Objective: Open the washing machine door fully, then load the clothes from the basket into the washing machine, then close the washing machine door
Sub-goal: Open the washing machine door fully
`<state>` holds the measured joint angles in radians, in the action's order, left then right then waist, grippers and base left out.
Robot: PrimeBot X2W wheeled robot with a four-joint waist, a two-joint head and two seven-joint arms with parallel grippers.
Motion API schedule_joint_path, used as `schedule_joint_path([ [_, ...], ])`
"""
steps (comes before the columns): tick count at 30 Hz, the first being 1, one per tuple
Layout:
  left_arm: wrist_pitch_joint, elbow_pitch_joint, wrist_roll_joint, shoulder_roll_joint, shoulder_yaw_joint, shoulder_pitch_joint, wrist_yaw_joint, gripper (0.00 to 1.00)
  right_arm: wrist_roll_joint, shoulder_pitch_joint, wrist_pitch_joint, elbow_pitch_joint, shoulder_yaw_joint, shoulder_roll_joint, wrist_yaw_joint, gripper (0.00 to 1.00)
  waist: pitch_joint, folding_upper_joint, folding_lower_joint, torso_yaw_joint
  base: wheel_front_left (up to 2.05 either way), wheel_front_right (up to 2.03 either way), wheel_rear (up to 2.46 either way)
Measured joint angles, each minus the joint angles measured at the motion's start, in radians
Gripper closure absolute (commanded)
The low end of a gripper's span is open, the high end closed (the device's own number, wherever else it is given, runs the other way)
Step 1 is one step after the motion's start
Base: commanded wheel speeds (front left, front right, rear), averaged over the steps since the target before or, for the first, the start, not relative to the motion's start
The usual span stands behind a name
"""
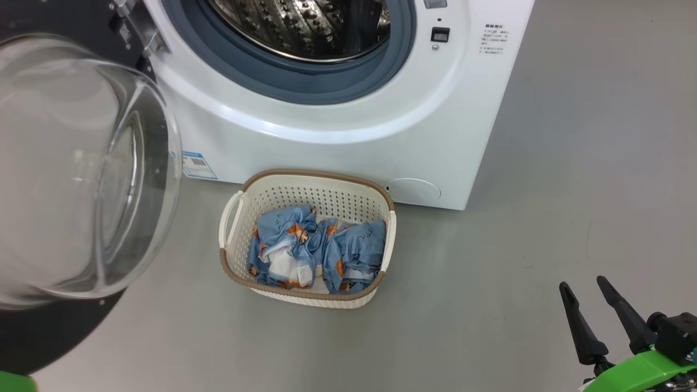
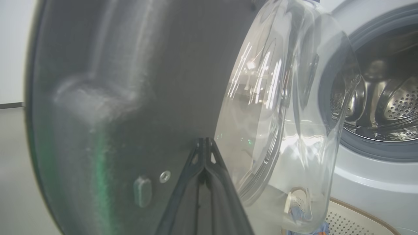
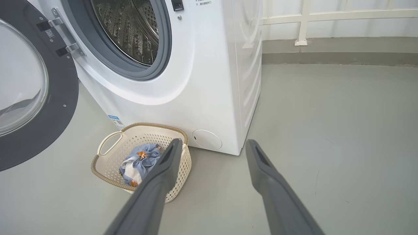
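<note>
On the left, our left gripper (image 2: 204,143), closed tight, rests against the washing machine door (image 1: 71,163), which could swing back across the basket (image 1: 305,177) of clothes (image 1: 316,245) just before the washing machine (image 1: 337,130) if we withdraw, blocking our open right gripper (image 1: 582,283) at near right.

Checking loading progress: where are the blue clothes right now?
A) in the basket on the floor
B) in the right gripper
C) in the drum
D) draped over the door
A: the clothes lie bundled in the basket, while the right gripper stands open and empty.
</note>
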<state>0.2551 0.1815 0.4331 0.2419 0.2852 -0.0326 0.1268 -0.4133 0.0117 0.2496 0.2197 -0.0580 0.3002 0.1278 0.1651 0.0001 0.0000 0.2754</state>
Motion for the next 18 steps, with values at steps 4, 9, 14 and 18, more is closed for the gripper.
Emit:
schedule_joint_path([
  [4,0.000,0.068,0.000,0.024,0.046,-0.048,-0.019,1.00,0.000,0.006,0.000,-0.003,0.001,0.005,0.000,0.00,0.012,0.0000,0.0000,-0.002,0.00,0.00,0.00],
  [9,0.000,0.147,-0.012,0.043,0.107,-0.116,-0.037,1.00,0.000,0.014,0.000,-0.007,0.002,0.011,0.000,0.00,0.035,0.0000,0.0000,-0.006,0.00,0.00,0.00],
  [14,0.000,0.222,-0.054,0.060,0.152,-0.173,-0.045,1.00,0.000,0.037,0.000,-0.010,0.002,0.017,0.000,0.00,0.064,0.0000,0.0000,-0.013,0.00,0.00,0.00],
  [18,0.000,0.292,-0.068,0.079,0.191,-0.232,-0.054,1.00,0.000,0.056,0.000,-0.013,0.001,0.024,0.000,0.00,0.092,0.0000,0.0000,-0.018,0.00,0.00,0.00],
])
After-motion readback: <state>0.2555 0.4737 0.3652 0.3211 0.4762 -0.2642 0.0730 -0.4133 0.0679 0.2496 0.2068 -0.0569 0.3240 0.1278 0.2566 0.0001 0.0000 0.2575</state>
